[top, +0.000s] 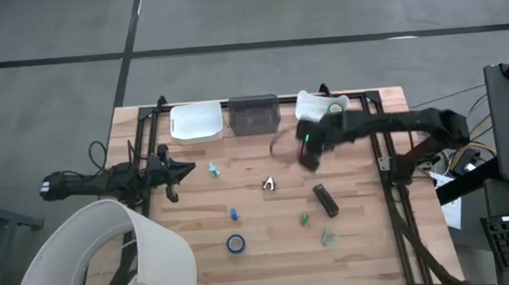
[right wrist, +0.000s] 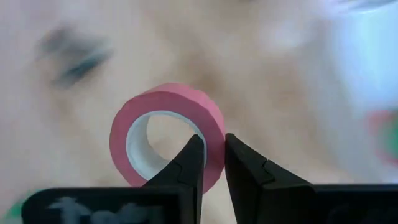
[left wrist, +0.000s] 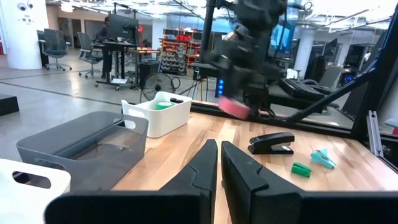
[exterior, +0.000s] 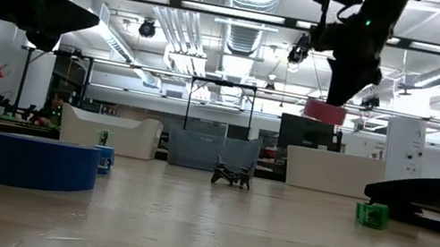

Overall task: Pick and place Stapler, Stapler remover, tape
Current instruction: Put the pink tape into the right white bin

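Blue tape sits nearest the low camera, lower left of that frame, flat on the bench; from above it lies low in the middle of the picture. A small green piece rests at the right, with the stapler a dark bar right of centre in the high view. A metal claw-shaped remover lies mid-frame.

Above that, the right gripper hangs in the air, upper right of centre from overhead, its fingers pinched narrow across the wall of a pink tape, one inside the ring and one outside. The roll hangs clear of the bench, below the gripper in the low view.

The left gripper waits at the left edge of the bench, fingers nearly together and holding nothing.

Farthest back, along the top edge in the high view, stand a white bin, a grey bin and another white bin with something green inside.

My worry is the grip: only one thin wall of the roll is caught, so a quick swing could let it pivot or slip out. Released too high or off the rim, a round roll could land on edge and roll away across the bench.
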